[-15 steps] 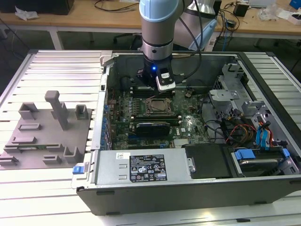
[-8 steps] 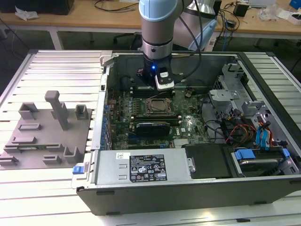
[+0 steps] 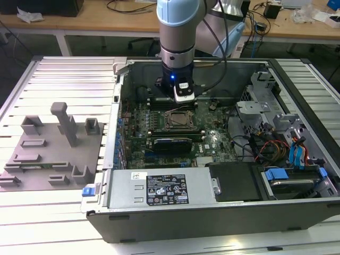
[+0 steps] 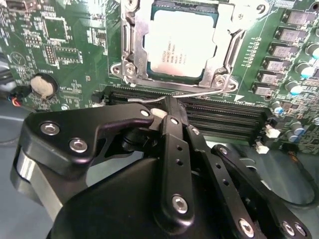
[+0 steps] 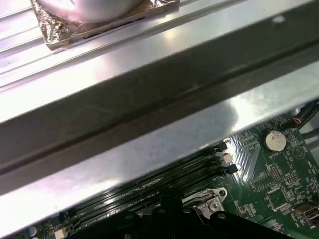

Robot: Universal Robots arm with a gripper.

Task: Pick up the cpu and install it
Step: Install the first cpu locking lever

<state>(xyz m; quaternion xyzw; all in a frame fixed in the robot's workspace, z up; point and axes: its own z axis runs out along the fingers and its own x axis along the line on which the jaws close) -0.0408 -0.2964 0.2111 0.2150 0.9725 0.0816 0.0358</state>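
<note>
Silvery-white square metal-topped cpu seated flat inside the square metal-framed socket on the green motherboard, as seen in the second wrist view. Ringed on all sides by the socket's frame, level with it, not tilted. Thin bent wire lever lying just beside the socket's near edge, between the socket and the long black memory slots.

Black jointed pincer hanging close over that wire lever and the slots, just beside the socket, apart from the cpu and carrying nothing. Pressed together.

In the exterior view, pale-blue and grey arm reaching straight down into the open dark-grey computer case, with the pincer just at the far edge of the socket. Silver labelled power-supply box along the case's near side. Grey plastic tray with upright blocks resting on the ribbed white tabletop, well apart from the case, on the exterior view's left.

Round silver coin battery on the motherboard in both wrist views. Bright metal case wall running close across the first wrist view.
</note>
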